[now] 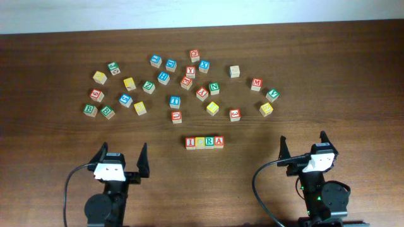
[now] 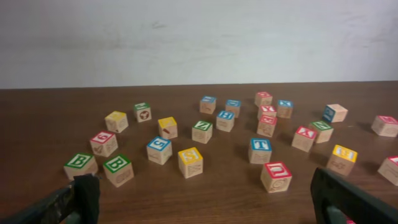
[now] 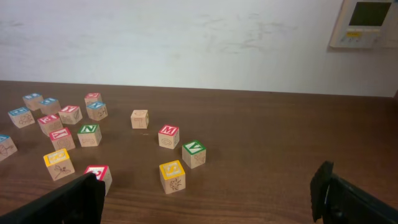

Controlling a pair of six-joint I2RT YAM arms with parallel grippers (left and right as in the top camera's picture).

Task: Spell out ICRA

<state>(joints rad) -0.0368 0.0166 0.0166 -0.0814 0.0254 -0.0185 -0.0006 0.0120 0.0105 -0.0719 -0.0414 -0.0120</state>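
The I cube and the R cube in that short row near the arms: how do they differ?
The I cube is edged and lettered in red; the R cube in green. The I cube ends the row on the left of the overhead view, with one neighbour; the R cube stands third along, a cube on each side. Both are small wooden cubes, letter up, squarely in line on the table.

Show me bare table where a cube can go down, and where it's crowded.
Bare: both sides of the ICRA row, toward the left hand and right hand, plus the table at its left and right ends. Crowded: the scattered cubes behind the row.
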